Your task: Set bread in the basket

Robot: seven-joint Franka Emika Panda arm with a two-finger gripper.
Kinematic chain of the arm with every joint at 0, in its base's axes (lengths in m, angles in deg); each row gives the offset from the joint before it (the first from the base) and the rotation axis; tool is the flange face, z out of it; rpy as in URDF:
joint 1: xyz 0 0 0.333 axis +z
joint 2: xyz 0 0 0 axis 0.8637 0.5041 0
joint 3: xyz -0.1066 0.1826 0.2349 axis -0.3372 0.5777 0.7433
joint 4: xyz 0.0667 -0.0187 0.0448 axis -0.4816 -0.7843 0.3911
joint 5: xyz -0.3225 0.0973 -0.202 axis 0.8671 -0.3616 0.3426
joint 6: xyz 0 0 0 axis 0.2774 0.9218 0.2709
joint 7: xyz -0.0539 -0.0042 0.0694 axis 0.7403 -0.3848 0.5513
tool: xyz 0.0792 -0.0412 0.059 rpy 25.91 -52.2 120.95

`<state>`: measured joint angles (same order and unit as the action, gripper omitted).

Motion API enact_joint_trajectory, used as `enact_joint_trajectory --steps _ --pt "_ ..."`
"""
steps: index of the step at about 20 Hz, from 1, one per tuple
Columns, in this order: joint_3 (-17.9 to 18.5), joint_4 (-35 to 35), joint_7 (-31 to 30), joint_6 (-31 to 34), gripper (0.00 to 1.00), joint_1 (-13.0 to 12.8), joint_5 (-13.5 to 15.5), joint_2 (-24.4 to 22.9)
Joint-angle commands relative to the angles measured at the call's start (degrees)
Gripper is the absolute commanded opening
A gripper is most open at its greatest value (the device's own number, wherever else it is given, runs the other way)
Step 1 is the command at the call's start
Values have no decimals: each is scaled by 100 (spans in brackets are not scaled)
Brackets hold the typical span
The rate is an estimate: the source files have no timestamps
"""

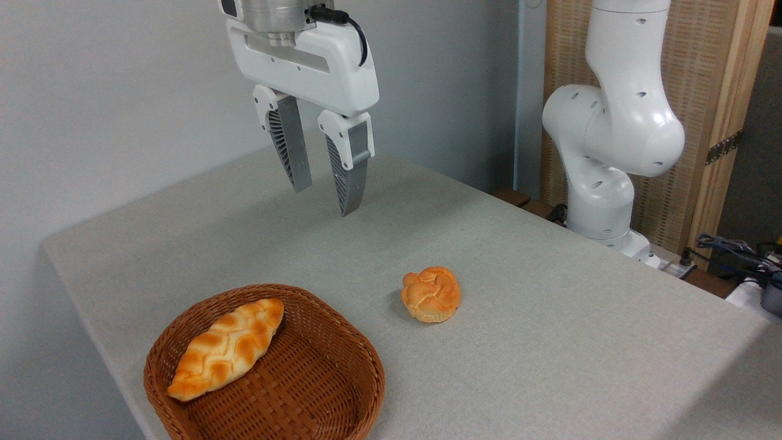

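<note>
Near worktop's front-left corner: basket (342,342), bread (227,348) inside along left wall.
Mid-worktop: bun (431,294).
Above: end effector (325,197), fingers apart, empty.

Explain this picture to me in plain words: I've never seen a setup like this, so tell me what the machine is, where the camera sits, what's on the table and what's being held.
One fixed camera looks down across a grey table. The white jointed machine at the right is a robot arm; its gripper, a two-fingered claw, hangs above the table, open and holding nothing. A long braided bread lies inside the woven basket, leaning against its left wall. A small round bun sits on the table to the basket's right, apart from it.
</note>
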<state>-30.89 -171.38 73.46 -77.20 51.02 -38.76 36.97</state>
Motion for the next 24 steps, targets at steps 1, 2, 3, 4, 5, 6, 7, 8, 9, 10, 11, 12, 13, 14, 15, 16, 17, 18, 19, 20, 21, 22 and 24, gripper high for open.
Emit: enact_joint_trajectory --steps 1,2,3,4,5,6,7,8,9,10,11,12,13,14,15,16,17,18,19,20,21,22,24 --pt "3 48 16 33 100 -43 109 18" --pt "3 74 16 33 100 -43 101 44" --pt "12 178 16 24 100 -43 92 88" --pt "12 362 16 33 100 -43 92 228" --pt "12 460 -2 41 100 -43 92 316" --pt "12 469 -28 42 100 -43 83 334" --pt "12 461 -2 42 100 -43 92 334" --pt "12 469 -10 42 100 -43 92 334" --pt "12 496 -28 42 100 -43 92 352" --pt "12 539 -28 50 100 -43 92 378" --pt "12 549 -11 50 100 -43 83 396" --pt "12 549 -28 50 100 -43 83 396" --pt "12 583 -37 59 100 -43 66 413" --pt "21 662 -28 94 100 -43 66 457" --pt "38 680 -19 103 100 -34 74 484" --pt "56 680 16 112 100 -34 83 484" --pt "65 680 16 112 100 -34 92 475" --pt "65 672 16 112 100 -34 92 475" --pt "65 680 16 112 100 -25 101 475" --pt "65 672 25 112 100 -16 101 475" --pt "65 654 16 86 100 -8 101 458" --pt "56 663 16 103 100 -16 101 449" --pt "56 672 7 94 100 -8 92 475"
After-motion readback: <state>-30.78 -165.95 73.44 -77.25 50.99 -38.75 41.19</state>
